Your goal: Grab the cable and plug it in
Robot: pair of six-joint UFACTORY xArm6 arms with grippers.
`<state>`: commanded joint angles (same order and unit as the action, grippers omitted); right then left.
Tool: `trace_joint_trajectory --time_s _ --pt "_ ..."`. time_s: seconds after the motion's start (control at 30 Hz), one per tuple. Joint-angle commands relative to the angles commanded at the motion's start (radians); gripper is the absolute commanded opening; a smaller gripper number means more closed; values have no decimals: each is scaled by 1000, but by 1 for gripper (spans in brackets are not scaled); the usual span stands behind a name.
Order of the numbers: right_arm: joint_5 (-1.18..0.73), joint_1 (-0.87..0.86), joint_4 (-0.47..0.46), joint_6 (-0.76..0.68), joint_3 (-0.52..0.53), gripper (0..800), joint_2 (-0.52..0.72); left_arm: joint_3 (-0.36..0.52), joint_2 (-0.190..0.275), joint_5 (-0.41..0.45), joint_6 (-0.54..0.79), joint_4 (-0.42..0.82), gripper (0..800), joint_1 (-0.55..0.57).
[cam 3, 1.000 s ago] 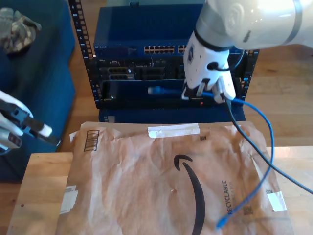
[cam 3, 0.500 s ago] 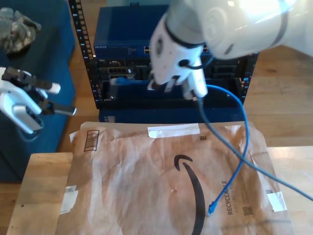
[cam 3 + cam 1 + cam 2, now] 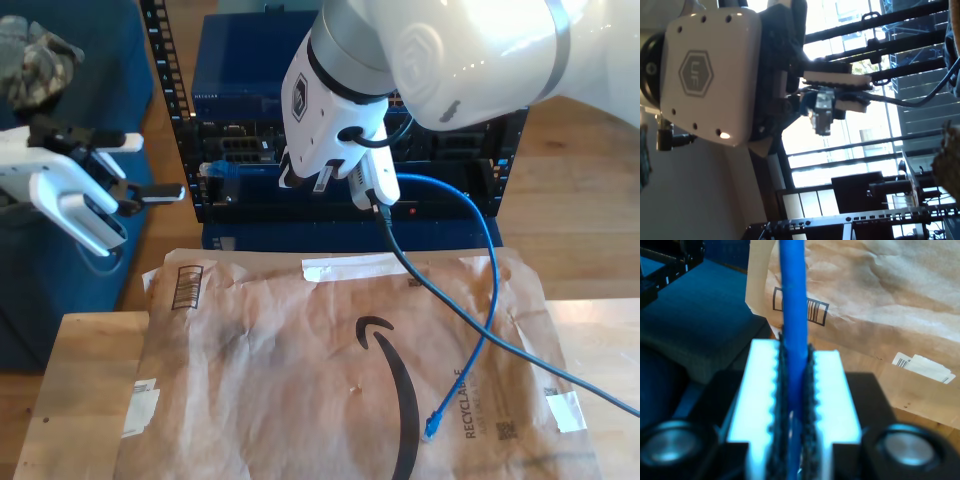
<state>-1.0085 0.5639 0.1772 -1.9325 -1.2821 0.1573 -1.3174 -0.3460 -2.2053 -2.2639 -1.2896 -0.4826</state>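
The bright-blue cable (image 3: 488,262) runs through my second gripper (image 3: 300,178), which is shut on it in front of the rack (image 3: 250,60). One plug (image 3: 213,170) sticks out past the fingers toward the exterior view's left, close to the rack's face. The rest arcs down to the other plug (image 3: 432,427), which lies on the brown envelope (image 3: 300,380). In the second wrist view the cable (image 3: 792,315) is pinched between the white pads (image 3: 760,390). My first gripper (image 3: 155,166) hovers open at the exterior view's left with nothing in it, and its fingers (image 3: 835,78) point at bright windows.
The rack holds a blue switch with a row of ports (image 3: 225,152) and black units below. A dark blue block (image 3: 70,260) stands at the exterior view's left with a camouflage cloth (image 3: 35,60) on top. A black arm cable (image 3: 480,320) trails across the envelope on the wooden table (image 3: 80,400).
My second gripper has swung toward the exterior view's left along the rack, carrying the cable; the loose plug slid left over the envelope. My first gripper has risen and turned toward the rack.
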Motion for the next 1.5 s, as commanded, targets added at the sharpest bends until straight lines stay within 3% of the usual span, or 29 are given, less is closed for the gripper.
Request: trace_joint_trajectory --time_s 0.2,0.4,0.5,0.77,0.97,1.23,1.43,1.5 --pt "-26 -61 2 0 49 16 60 -14 -2 28 2 -17 755 54" --pt "-28 -118 5 -2 173 16 126 -17 2 152 -2 -17 755 107" --pt "-26 -117 6 -5 186 16 126 -21 5 203 9 -11 755 164" --pt "-28 -150 12 -23 186 14 118 -57 29 235 97 -6 755 206" --pt "-91 -207 127 -20 178 13 118 -52 52 235 172 -6 755 207" --pt "-232 -241 147 -17 164 10 80 -38 74 238 328 -6 761 207" --pt "-393 -410 347 -2 107 9 31 -31 77 247 456 -5 761 216" --pt "-439 -437 382 0 91 9 5 -31 101 250 476 0 760 218"
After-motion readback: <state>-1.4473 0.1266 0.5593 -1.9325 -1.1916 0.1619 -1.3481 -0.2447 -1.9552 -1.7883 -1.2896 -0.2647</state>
